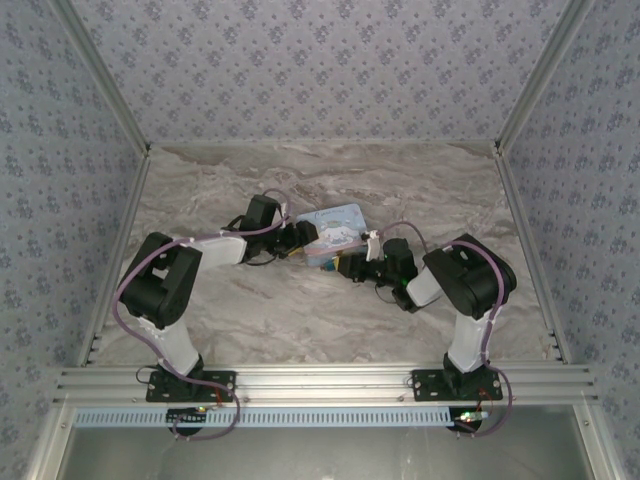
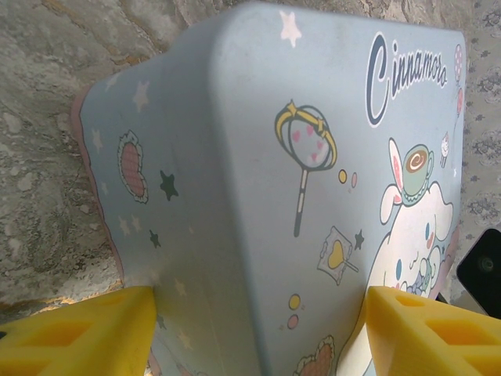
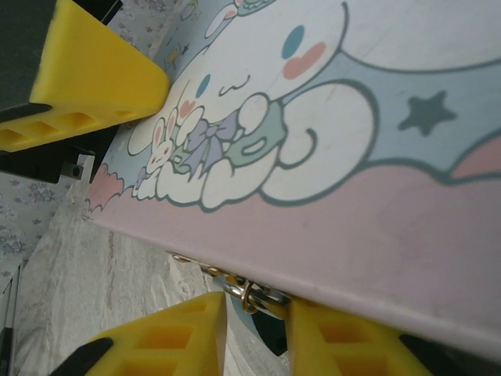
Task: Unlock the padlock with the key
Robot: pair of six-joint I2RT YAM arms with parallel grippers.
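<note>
Between the yellow fingers (image 3: 168,341) of your right gripper (image 3: 257,315), set narrow, a small metal loop and a silvery bit hang under the pink lower edge of the tin (image 3: 352,204). That is the padlock (image 3: 252,296). Its blue body shows between the fingers, but you cannot tell whether the pads pinch it. Your left gripper (image 2: 262,313) stands wide, one finger (image 2: 78,333) pressed on each side of the tin's corner, holding it. The tin's printed lettering shows near the tin's far edge. From above, both grippers meet at the tin mid-table (image 1: 300,320), where the lock is too small to make out.
</note>
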